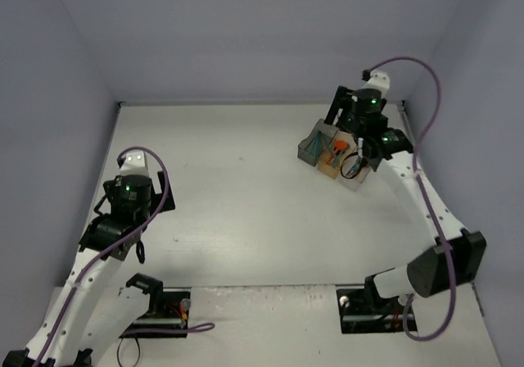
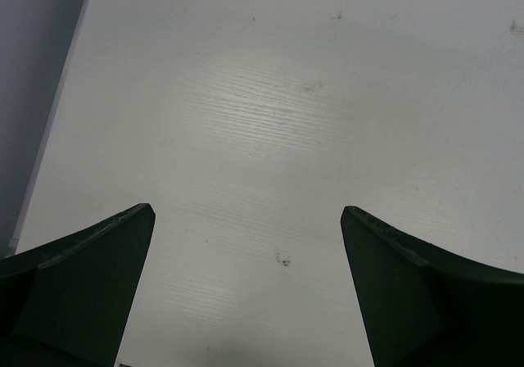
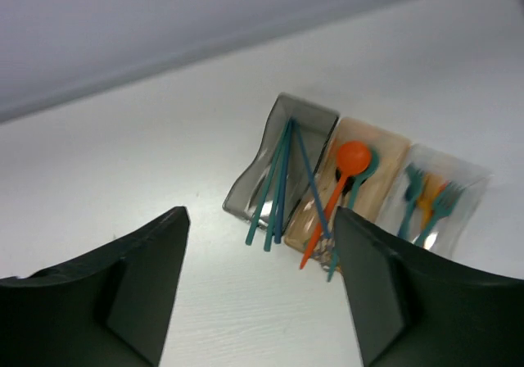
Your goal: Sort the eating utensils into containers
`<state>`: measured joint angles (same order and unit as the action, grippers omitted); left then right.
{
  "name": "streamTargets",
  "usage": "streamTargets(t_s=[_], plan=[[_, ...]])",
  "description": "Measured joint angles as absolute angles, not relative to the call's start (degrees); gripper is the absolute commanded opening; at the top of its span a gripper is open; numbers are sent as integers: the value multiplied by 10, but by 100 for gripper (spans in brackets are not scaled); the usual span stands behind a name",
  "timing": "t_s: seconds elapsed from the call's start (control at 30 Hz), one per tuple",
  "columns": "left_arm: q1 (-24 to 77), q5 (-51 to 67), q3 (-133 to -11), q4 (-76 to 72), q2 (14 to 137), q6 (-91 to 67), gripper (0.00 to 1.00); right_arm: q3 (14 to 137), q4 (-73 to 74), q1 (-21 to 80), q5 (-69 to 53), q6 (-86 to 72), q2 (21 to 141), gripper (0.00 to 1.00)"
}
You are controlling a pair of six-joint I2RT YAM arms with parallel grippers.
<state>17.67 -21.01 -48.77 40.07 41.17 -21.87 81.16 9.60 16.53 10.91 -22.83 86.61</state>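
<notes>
Three bins stand in a row at the far right. The smoky grey bin (image 3: 282,150) (image 1: 312,148) holds several teal chopsticks (image 3: 274,188) that stick out over its near end. The orange-tan bin (image 3: 385,158) (image 1: 333,160) holds an orange spoon (image 3: 340,183) and a teal one. The clear bin (image 3: 458,187) holds teal forks (image 3: 412,195) and an orange one. My right gripper (image 3: 262,215) (image 1: 343,115) is open and empty, above the table just in front of the bins. My left gripper (image 2: 248,211) (image 1: 123,219) is open and empty over bare table at the near left.
The white table (image 1: 246,211) is walled by pale panels at the back and both sides. The bins sit close to the back right corner. The arm bases and their cables (image 1: 164,310) lie along the near edge.
</notes>
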Motion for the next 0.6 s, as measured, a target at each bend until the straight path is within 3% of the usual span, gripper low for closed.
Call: streamTargets(t_s=[0.17,0.4,0.6], plan=[[177,-211,-488,401,408,-218,97,703,92,165,151,-171,652,98],[177,-215,-488,401,416,-213,97,566,127,164,196,-129,402,100],[177,-224,-488,399,425,-199,97,523,160,162,239,-109,244,100]])
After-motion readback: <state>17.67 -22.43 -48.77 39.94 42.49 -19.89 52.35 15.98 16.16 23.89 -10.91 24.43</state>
